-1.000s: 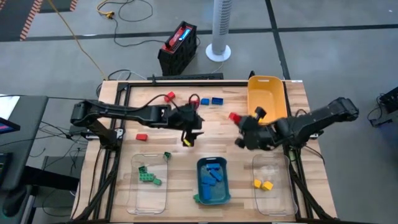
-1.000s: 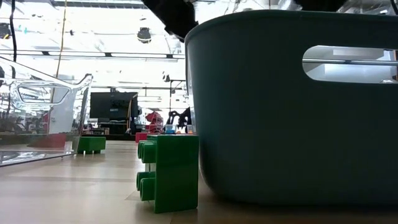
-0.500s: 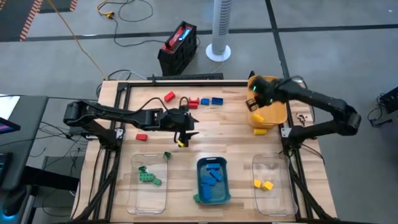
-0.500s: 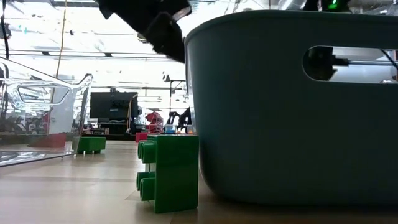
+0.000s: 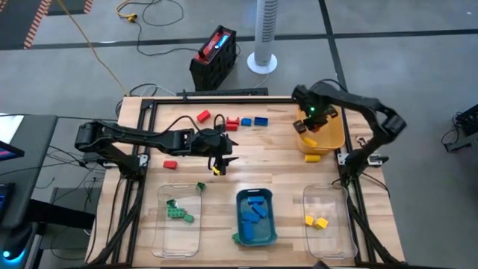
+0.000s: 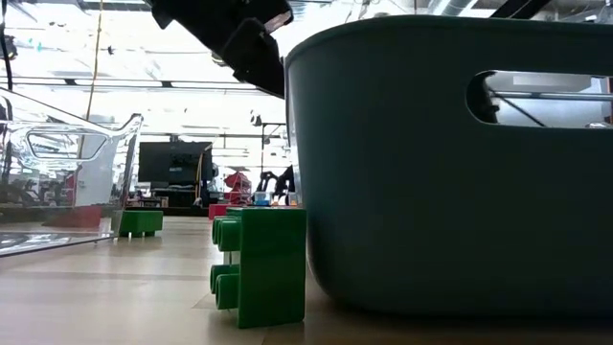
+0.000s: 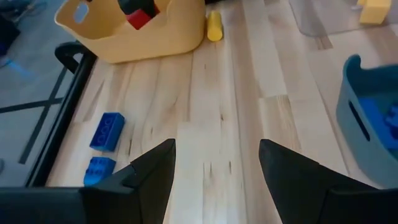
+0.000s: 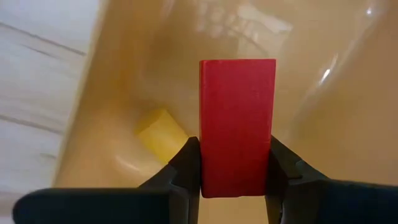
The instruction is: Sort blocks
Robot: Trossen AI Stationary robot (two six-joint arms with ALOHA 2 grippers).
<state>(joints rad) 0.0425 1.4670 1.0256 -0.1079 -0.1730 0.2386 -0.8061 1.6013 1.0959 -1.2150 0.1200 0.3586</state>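
Your yellow bin [image 5: 323,123] has one yellow piece inside, and the right gripper [image 8: 235,163] holds a red block [image 8: 237,124] clamped above it. The teal bin [image 5: 255,217] has blue blocks, the clear bins green and yellow ones. Several blocks [image 5: 246,121] remain loose near the empty, parted left gripper [image 7: 217,168].

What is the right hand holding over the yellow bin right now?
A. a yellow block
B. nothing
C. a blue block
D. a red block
D: in the right wrist view the right hand is clamped on a red block above the yellow bin, where a yellow block already lies.
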